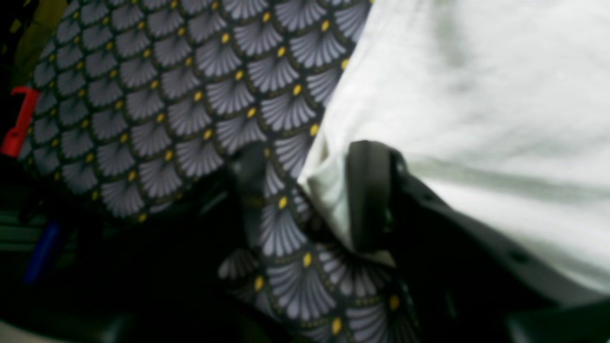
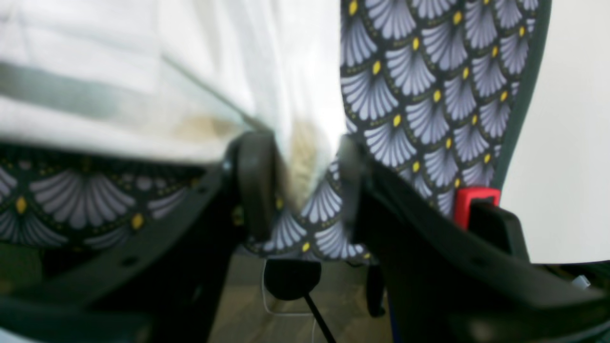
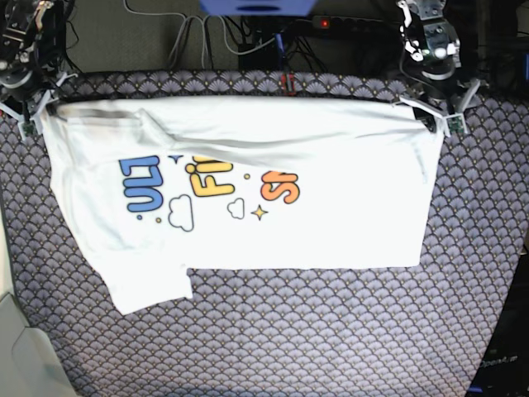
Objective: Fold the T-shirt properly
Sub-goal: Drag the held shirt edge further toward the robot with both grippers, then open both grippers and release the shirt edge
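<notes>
The white T-shirt (image 3: 248,223) lies flat on the table, print up, its near part folded away from me over the tops of the letters. One sleeve (image 3: 149,289) sticks out at the far right. My left gripper (image 3: 436,122) sits at the fold's near left corner. In the left wrist view the left gripper (image 1: 310,190) is open, with the T-shirt (image 1: 476,95) edge lying loose in the gap. My right gripper (image 3: 31,116) sits at the near right corner. In the right wrist view the right gripper (image 2: 302,186) is open, and a tip of the T-shirt (image 2: 143,71) hangs between its fingers.
A dark scallop-patterned tablecloth (image 3: 289,331) covers the table. Red clamps (image 1: 19,121) (image 2: 474,200) hold it at the near edge. Cables and a power strip (image 3: 322,23) lie on my side of the table. A pale surface (image 3: 16,347) borders the far right.
</notes>
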`<action>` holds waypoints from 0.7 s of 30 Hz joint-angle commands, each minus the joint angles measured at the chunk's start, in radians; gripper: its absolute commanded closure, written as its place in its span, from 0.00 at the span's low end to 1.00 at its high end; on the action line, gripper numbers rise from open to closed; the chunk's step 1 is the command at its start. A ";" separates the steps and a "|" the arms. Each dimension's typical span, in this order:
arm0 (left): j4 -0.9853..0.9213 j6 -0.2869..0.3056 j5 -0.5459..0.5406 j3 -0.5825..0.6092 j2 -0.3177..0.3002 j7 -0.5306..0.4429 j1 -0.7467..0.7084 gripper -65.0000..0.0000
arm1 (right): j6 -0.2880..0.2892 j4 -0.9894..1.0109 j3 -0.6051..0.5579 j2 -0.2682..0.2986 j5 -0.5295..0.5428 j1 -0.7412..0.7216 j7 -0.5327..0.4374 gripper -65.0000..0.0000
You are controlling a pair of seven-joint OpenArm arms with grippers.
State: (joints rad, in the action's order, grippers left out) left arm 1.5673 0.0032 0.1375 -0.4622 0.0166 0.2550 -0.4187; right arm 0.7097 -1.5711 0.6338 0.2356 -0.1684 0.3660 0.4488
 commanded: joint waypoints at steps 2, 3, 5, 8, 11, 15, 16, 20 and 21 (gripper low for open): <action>0.038 0.004 0.004 0.001 -0.002 0.008 -0.006 0.51 | -0.012 -0.018 0.013 0.018 0.005 -0.006 -0.012 0.61; 0.052 0.004 0.004 0.001 -0.002 0.010 -0.007 0.50 | -0.012 -0.018 0.014 0.018 0.003 -0.008 -0.012 0.61; 0.074 0.004 0.004 0.001 -0.002 0.010 -0.009 0.50 | -0.012 -0.021 0.018 0.018 0.003 -0.009 -0.012 0.61; 0.088 0.004 0.004 0.000 -0.002 0.010 -0.012 0.50 | -0.012 -0.048 0.050 0.014 0.003 -0.014 -0.012 0.59; 0.092 0.004 0.004 0.000 -0.002 0.010 -0.015 0.50 | -0.012 -0.073 0.056 0.012 0.003 -0.015 -0.012 0.52; 0.092 0.004 0.004 -0.002 -0.004 0.010 -0.013 0.50 | -0.012 -0.090 0.065 0.011 0.003 -0.011 -0.012 0.44; 0.092 0.004 0.004 -0.002 -0.007 0.010 -0.012 0.50 | -0.012 -0.090 0.067 0.011 0.003 -0.011 -0.012 0.44; 0.092 0.004 0.004 0.001 -0.017 0.010 -0.007 0.50 | -0.012 -0.090 0.067 0.012 0.002 -0.008 -0.012 0.44; 0.092 0.004 0.004 0.001 -0.019 0.010 -0.006 0.50 | -0.012 -0.091 0.065 0.015 0.002 0.006 -0.012 0.44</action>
State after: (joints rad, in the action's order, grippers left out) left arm 1.6386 0.0113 0.1375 -0.4603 0.0032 0.2882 -0.4263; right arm 0.7097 -1.6440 0.6907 0.2325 -0.1707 0.3649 0.4500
